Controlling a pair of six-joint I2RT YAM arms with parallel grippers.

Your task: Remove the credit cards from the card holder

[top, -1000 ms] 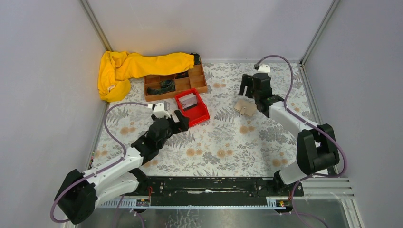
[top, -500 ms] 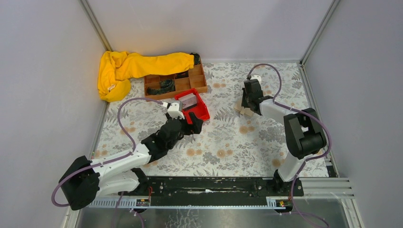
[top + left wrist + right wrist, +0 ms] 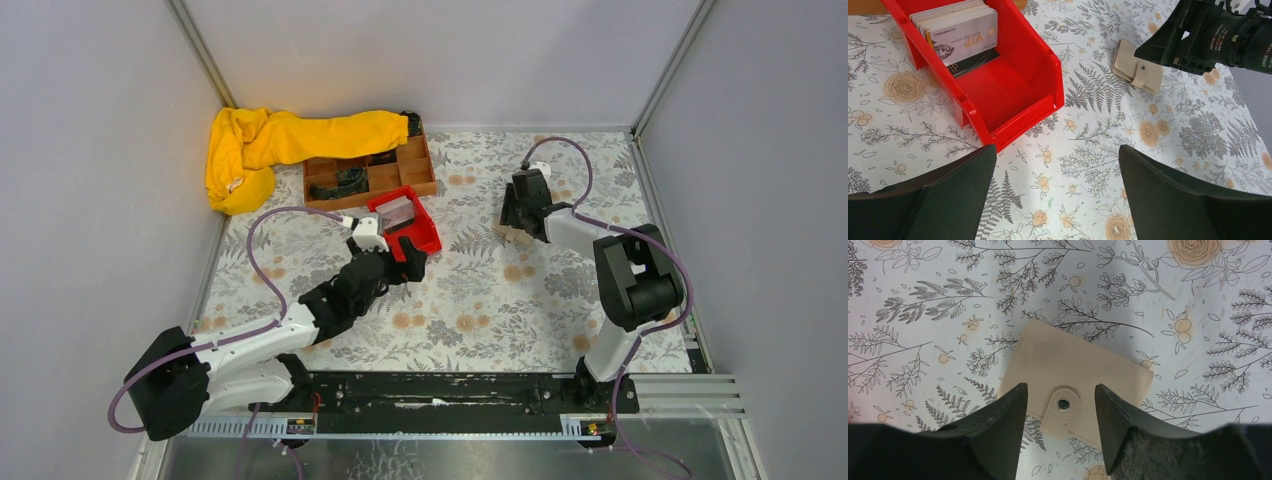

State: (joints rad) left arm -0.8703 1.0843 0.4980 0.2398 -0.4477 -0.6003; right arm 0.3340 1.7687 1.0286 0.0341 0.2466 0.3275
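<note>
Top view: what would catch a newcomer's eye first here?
A bright yellow cloth heaped in the far left corner, draped over a wooden tray. Next, the red bin holding a stack of cards, just ahead of the open left gripper. The right gripper, open, hangs over a beige card holder on the flowered table.

The tabletop (image 3: 470, 300) is covered in white cloth printed with grey ferns and pale orange roses. Plain grey walls stand at its left (image 3: 90, 200), far (image 3: 430, 50) and right (image 3: 760, 200) sides. Aluminium posts (image 3: 198, 45) rise at its two far corners. A black rail (image 3: 480, 385) runs along its near edge. The light is soft and even, casting faint shadows.
</note>
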